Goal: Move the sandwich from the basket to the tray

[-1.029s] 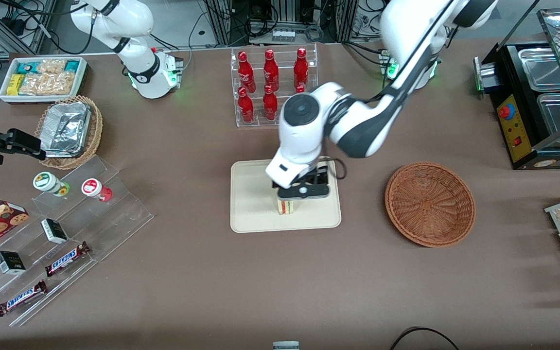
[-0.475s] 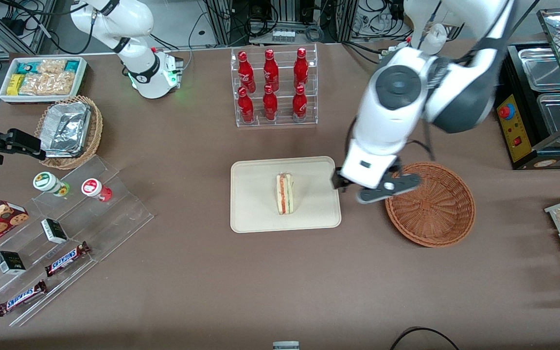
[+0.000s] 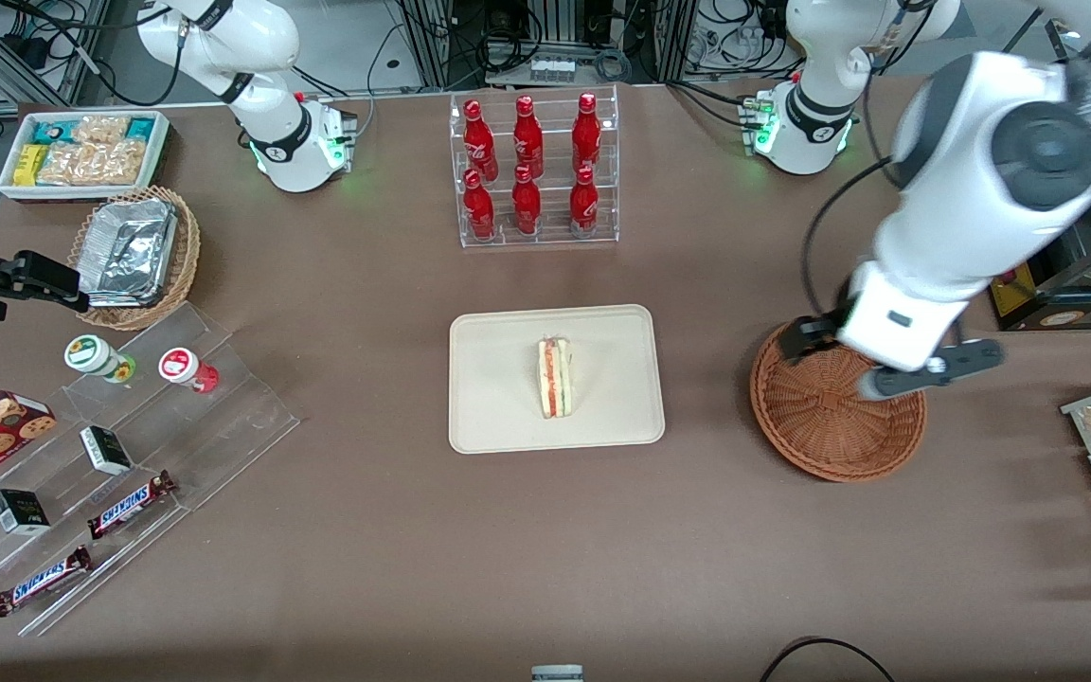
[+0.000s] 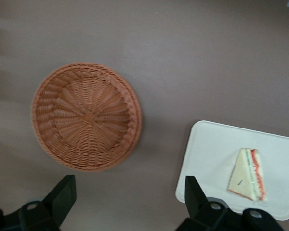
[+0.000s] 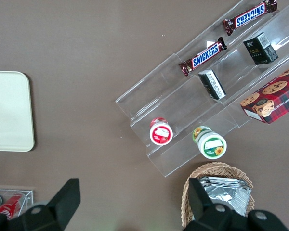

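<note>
Tool [image 3: 886, 362] hangs wide open and empty above the basket [image 3: 825, 426], touching nothing. Sandwich [image 3: 555, 377] sits mid-tray [image 3: 489, 407], roughly at the bench's center.

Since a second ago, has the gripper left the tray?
Yes. The gripper, open and empty, went from the tray to above the basket; the sandwich stays on the tray.

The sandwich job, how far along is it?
It looks done: the small triangular wrapped sandwich lies on the flat cream-beige tray, and the round reddish-brown wicker basket holds nothing. The left arm's gripper hangs open and empty above the basket. Nothing seems left to move.
</note>
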{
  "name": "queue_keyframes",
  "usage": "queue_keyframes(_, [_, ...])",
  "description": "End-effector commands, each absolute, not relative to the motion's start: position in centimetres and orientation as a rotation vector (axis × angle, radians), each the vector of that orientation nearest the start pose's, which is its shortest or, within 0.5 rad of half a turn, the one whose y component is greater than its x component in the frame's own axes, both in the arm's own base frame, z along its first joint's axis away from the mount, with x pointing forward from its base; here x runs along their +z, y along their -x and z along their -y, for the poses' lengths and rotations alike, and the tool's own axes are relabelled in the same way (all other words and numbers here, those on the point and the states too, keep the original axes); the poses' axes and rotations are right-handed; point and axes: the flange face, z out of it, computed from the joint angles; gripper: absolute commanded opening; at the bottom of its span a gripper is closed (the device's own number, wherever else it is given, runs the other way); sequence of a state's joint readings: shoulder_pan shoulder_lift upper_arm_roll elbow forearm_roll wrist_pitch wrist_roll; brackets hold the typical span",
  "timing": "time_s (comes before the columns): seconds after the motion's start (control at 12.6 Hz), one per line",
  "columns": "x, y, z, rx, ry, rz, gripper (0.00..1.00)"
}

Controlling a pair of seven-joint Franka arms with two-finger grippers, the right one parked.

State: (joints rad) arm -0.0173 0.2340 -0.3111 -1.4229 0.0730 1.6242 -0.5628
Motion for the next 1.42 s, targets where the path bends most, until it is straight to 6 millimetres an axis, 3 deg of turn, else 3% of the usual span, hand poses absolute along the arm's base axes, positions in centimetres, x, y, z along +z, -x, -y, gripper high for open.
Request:
queue_keyframes(0.0, [57.2,-59.3,15.7,0.060,3.111,0.350,0.99])
queue_keyframes(0.16, [57.6,-59.5,13.2,0.058,3.111,0.326,0.99])
queue_keyframes(0.4, [58.6,-58.6,11.1,0.110,3.097,0.238,0.99])
queue_keyframes(0.79, [60.5,-56.7,8.7,0.135,3.071,0.126,0.99])
queue_keyframes(1.11, [60.8,-54.3,7.2,0.135,3.071,-0.018,1.00])
queue_keyframes(1.35, [60.9,-52.6,6.2,0.114,3.073,-0.018,1.00])
